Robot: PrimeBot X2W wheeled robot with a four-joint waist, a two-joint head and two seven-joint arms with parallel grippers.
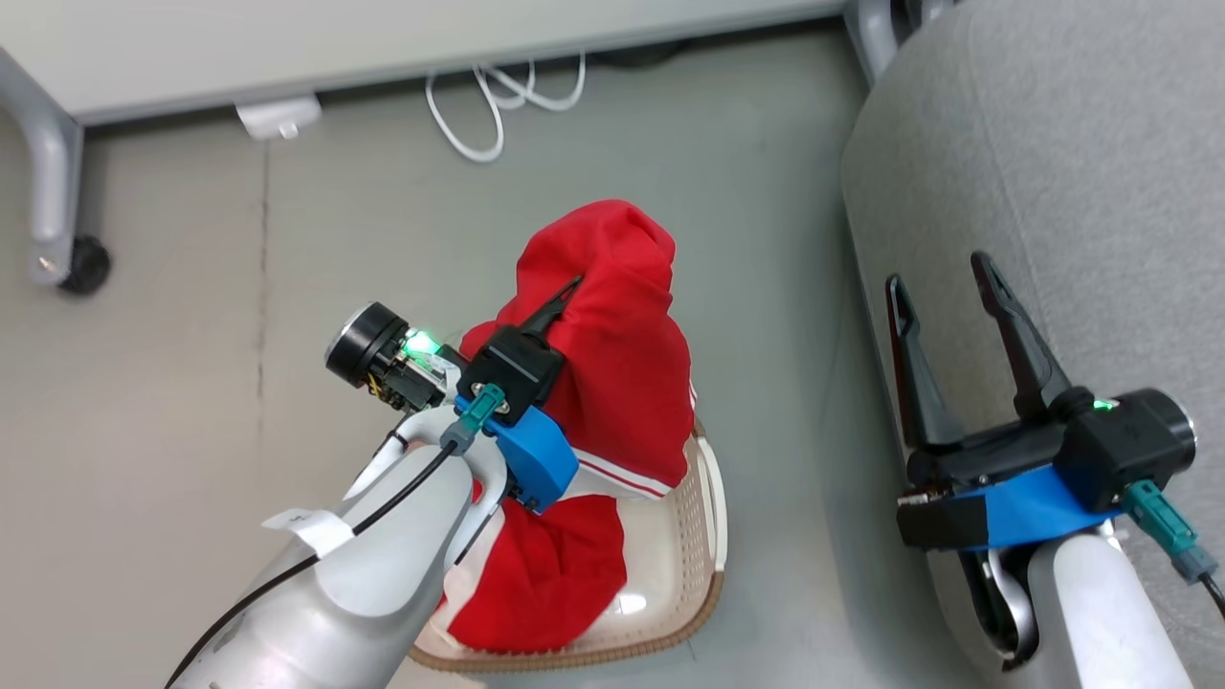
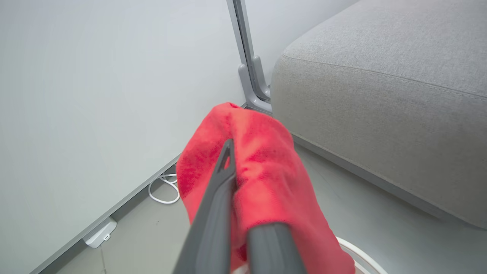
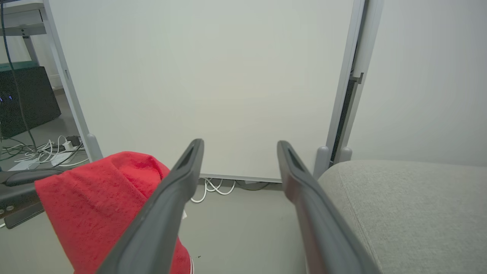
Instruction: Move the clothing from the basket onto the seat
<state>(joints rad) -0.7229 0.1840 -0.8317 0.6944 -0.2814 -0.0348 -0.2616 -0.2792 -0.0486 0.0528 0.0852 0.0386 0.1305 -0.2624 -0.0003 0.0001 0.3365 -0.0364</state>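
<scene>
Clothing [image 1: 622, 335], fuzzy red bunch, clamped in left pincer [image 1: 567, 295] over perforated basket [image 1: 699, 536].

The left forearm [image 1: 383, 593] and right forearm [image 1: 1101, 612] were smooth pale grey shells, each capped by a blue bracket [image 1: 536, 459] and black housing. A thin black cable [image 1: 287, 572] ran past a white tag [image 1: 311, 524] to a teal plug [image 1: 481, 407]. The left claw [image 1: 572, 292] and right claw [image 1: 938, 270] had long, dark, tapering fingers.
</scene>
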